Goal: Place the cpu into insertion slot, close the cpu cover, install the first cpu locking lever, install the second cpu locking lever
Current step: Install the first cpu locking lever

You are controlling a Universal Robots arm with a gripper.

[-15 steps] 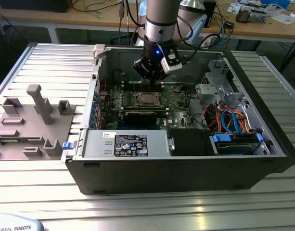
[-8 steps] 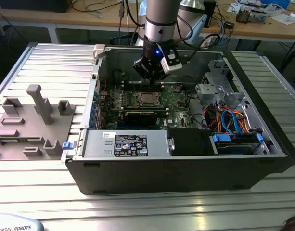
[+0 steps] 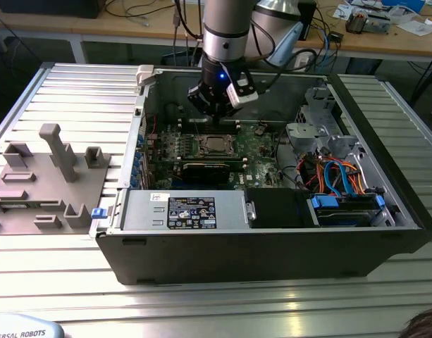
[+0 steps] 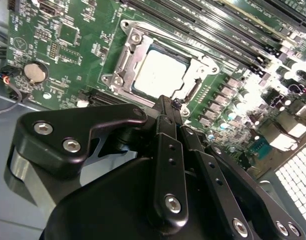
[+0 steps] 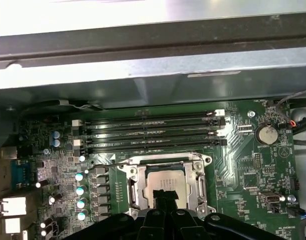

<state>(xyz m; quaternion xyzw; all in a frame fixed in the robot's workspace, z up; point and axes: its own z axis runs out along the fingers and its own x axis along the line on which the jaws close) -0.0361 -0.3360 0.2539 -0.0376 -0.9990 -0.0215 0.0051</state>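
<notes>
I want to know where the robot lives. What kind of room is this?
Probably a robotics lab or workshop. An opened computer case lies on a ribbed metal table, the robot arm reaches inside, and a wooden bench behind carries cables and loose parts.

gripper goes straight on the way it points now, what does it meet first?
Most likely the cpu, seated in the insertion slot with the cpu cover closed around it. The gripper points at the chip's near edge in both wrist views; the gap is unclear.
</notes>
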